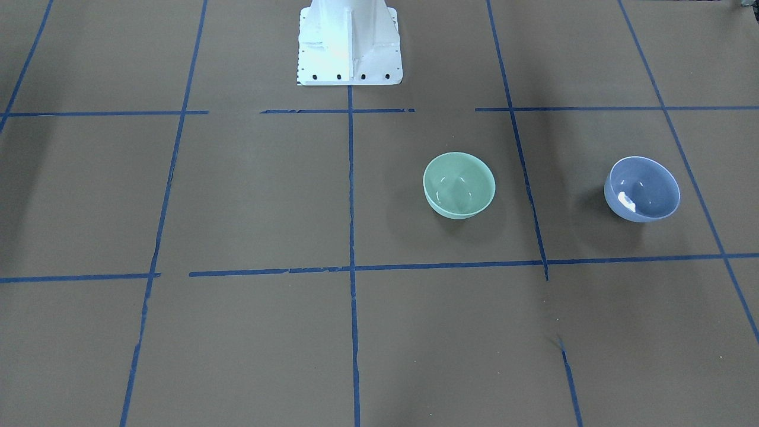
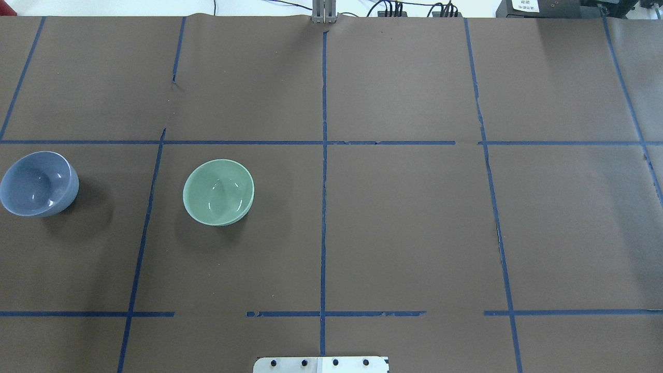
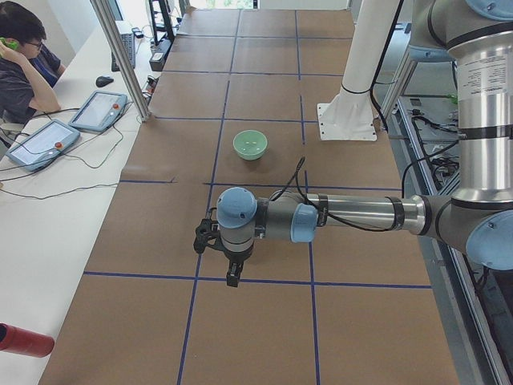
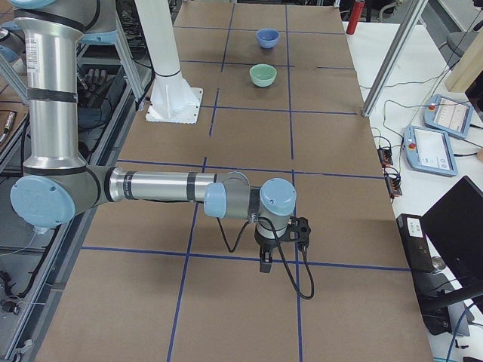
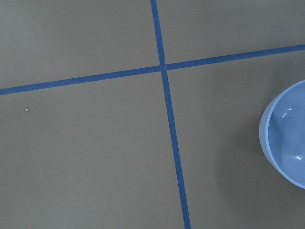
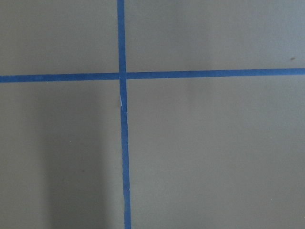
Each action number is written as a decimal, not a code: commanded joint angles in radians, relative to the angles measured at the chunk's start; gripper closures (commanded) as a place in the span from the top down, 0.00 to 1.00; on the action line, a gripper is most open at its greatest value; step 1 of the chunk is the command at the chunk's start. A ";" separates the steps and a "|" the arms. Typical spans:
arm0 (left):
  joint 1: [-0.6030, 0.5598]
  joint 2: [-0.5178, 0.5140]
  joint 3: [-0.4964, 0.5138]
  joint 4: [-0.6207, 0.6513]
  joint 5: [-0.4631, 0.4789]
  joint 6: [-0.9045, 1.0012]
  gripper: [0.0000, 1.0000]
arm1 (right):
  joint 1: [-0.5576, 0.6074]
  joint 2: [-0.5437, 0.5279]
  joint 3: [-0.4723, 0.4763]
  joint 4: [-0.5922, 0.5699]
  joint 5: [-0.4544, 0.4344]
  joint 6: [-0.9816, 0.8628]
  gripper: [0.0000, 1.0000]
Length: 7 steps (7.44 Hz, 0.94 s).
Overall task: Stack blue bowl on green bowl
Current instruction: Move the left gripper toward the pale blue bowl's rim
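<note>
The blue bowl point(image 1: 642, 188) stands upright on the brown table, near the table's end on my left side point(image 2: 39, 183). Its rim shows at the right edge of the left wrist view point(image 5: 286, 133). The green bowl point(image 1: 459, 185) stands upright about a bowl's width apart from it, nearer the table's middle point(image 2: 218, 191). Both bowls are empty. My left gripper point(image 3: 232, 277) hangs above the table and shows only in the exterior left view. My right gripper point(image 4: 266, 265) hangs far from both bowls point(image 4: 263, 75) and shows only in the exterior right view. I cannot tell if either is open or shut.
Blue tape lines point(image 2: 323, 181) divide the brown table into squares. The white robot base point(image 1: 348, 44) stands at the table's near edge. A person point(image 3: 24, 72), tablets point(image 3: 98, 110), a metal post point(image 3: 120, 56) and a red cylinder point(image 3: 24, 341) are on the side desk.
</note>
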State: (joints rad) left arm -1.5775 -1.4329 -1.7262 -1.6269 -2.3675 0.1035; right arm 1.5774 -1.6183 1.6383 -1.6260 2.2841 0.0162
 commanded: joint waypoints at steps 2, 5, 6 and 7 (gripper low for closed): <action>0.071 -0.001 0.057 -0.158 0.001 -0.049 1.00 | 0.000 0.001 0.000 0.000 0.000 -0.001 1.00; 0.294 -0.014 0.059 -0.333 0.010 -0.483 1.00 | 0.001 0.000 0.000 0.000 0.000 -0.001 1.00; 0.359 -0.014 0.060 -0.388 0.011 -0.618 1.00 | 0.000 0.000 0.000 0.000 0.000 -0.001 1.00; 0.397 -0.015 0.079 -0.430 0.020 -0.684 1.00 | 0.000 0.000 0.000 0.000 0.000 -0.001 1.00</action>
State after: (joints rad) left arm -1.2435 -1.4464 -1.6622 -1.9949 -2.3548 -0.4596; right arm 1.5775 -1.6183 1.6383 -1.6260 2.2841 0.0154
